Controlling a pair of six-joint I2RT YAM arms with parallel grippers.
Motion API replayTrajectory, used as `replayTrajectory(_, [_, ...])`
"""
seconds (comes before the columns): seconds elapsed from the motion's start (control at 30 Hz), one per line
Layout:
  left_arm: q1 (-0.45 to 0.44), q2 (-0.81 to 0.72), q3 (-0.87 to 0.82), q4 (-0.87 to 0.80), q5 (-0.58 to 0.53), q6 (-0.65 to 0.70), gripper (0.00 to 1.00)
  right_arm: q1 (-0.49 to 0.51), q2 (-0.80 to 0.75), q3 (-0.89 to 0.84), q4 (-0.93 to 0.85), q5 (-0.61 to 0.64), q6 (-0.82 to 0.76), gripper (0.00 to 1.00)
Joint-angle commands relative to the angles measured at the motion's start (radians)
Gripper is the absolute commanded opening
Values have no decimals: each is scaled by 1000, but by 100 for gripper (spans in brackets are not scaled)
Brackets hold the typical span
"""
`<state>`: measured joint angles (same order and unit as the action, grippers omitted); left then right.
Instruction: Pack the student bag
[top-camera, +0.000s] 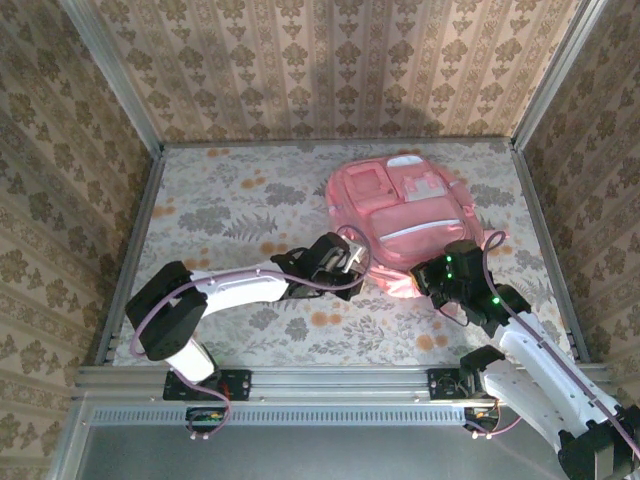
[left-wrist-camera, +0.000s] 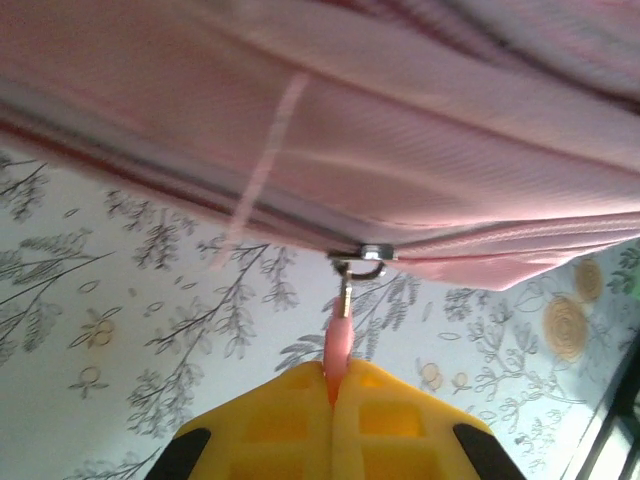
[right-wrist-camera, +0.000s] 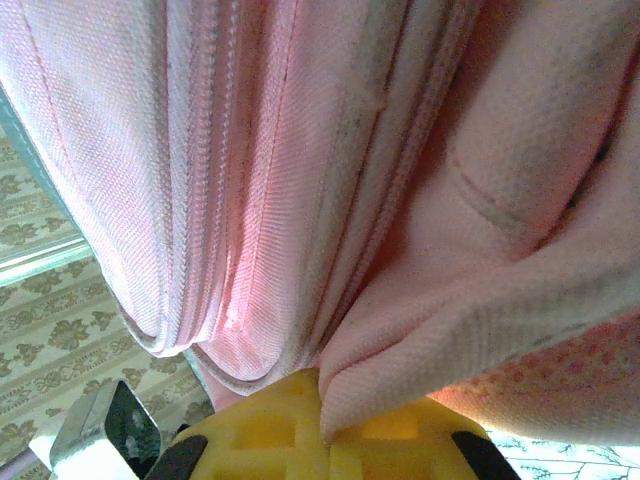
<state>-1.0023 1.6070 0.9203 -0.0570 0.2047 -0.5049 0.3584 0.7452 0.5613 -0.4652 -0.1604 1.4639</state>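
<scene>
Left fingers (left-wrist-camera: 290, 420), yellow and blocky, are pressed together on a thin pink zip pull (left-wrist-camera: 338, 350). The pull runs straight up from between their tips to a small metal slider (left-wrist-camera: 362, 254). That slider sits on the lower seam of the student bag (left-wrist-camera: 400, 130), whose pink fabric stretches across the whole upper part of the left wrist view, lifted off the flowered worktop (left-wrist-camera: 130, 330).

Right fingers (right-wrist-camera: 270, 425), also yellow, pinch a thick fold of the student bag (right-wrist-camera: 300, 200) between their tips. The pink cloth rises from that pinch in long ridges, and a closed zip line (right-wrist-camera: 215, 150) runs along one of them.

From above, the student bag (top-camera: 400, 205) lies on the worktop (top-camera: 230, 210), right of centre and towards the far side. Its front pockets and a pale strip face up. The left fingers (top-camera: 352, 258) meet the bag at its near left corner, reaching in from the left. The right fingers (top-camera: 440, 272) meet it at the near edge, further right. A bunched part of the bag's near edge sits between the two sets of fingers, so both grips are on the side of the bag closest to the arms.
</scene>
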Motion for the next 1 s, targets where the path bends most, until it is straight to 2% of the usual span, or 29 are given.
replayTrajectory(0.0, [39, -25, -31, -98, -49, -38, 0, -1, -27, 35, 51, 31, -25, 0])
replayTrajectory(0.67, [232, 130, 57, -103, -26, -42, 0, 6, -6, -62, 128, -58, -79, 0])
replayTrajectory(0.93, [292, 112, 20, -89, -17, -45, 0, 36, 38, -63, 153, -67, -127, 0])
replayTrajectory(0.97, [292, 107, 10, -71, 5, -45, 8, 48, 50, -63, 163, -67, -133, 0])
